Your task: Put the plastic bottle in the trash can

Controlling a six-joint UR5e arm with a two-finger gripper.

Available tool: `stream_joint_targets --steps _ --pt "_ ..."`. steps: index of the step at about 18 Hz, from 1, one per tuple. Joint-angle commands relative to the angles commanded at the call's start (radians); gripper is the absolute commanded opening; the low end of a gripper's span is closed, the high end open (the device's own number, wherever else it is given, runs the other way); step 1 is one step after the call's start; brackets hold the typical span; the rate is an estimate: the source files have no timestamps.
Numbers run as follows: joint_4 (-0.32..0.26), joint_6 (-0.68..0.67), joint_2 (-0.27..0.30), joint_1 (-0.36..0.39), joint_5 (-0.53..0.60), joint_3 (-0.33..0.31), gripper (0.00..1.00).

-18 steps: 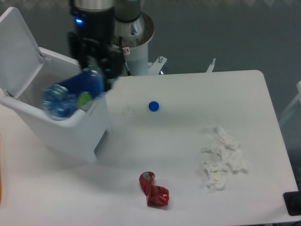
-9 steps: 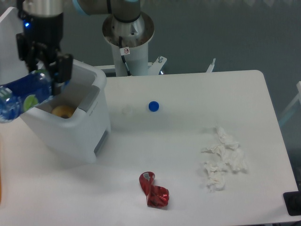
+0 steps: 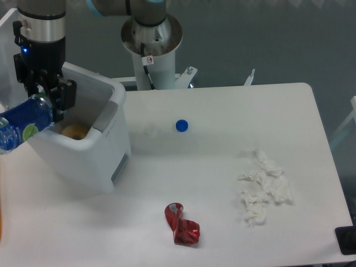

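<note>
The plastic bottle (image 3: 22, 122) is blue and translucent with a green spot on its label. It lies tilted, its lower end sticking out past the far left rim of the trash can (image 3: 97, 153). My gripper (image 3: 43, 99) is shut on the bottle's upper end, above the left side of the bin's opening. The trash can is a white rectangular bin at the table's left. Its lid (image 3: 6, 19) is flipped up behind the arm and mostly hidden. A yellowish round object (image 3: 74, 132) lies inside the bin.
A small round blue cap (image 3: 181, 125) lies mid-table. A red foil wrapper (image 3: 182, 225) lies near the front. Crumpled white tissue (image 3: 265, 186) lies at the right. The robot's base column (image 3: 151, 47) stands behind the table. A dark object (image 3: 347, 240) sits at the front right corner.
My gripper carried the bottle leftward across the bin's opening to its far left side. In the last half second it shifted only slightly further left.
</note>
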Motion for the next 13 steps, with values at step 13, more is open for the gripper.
stream_joint_targets --steps 13 --pt "-0.002 0.003 0.044 0.044 0.000 0.006 1.00"
